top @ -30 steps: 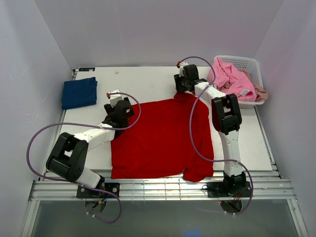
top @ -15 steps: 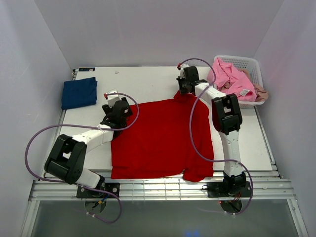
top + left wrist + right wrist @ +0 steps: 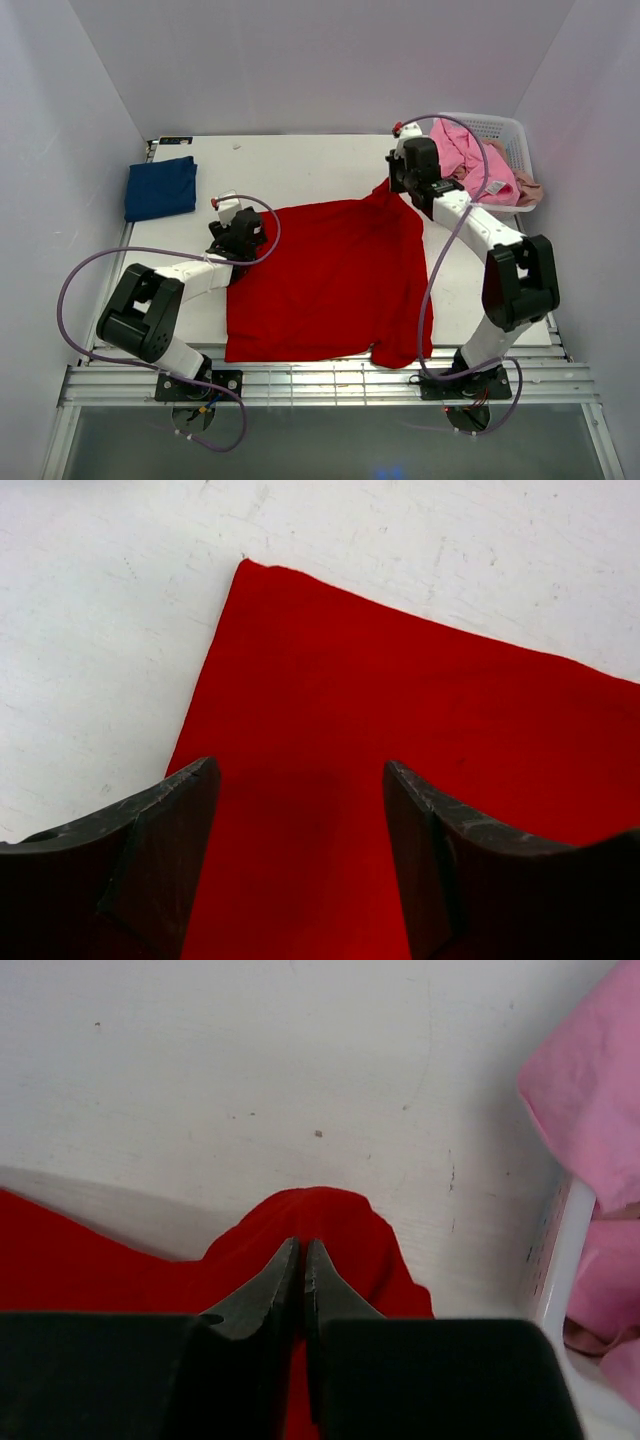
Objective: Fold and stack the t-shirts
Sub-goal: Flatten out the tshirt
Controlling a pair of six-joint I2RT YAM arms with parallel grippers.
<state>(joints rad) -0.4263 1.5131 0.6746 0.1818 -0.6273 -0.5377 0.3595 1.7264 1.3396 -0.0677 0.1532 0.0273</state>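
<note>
Pinching red t-shirt (image 3: 345, 1222): right tool (image 3: 302, 1246)

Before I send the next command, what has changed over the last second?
The right gripper closed on the red t-shirt's far right corner and moved right, toward the basket, drawing that corner out. The left gripper stayed open over the far left corner. The navy t-shirt and pink t-shirts did not move.
</note>
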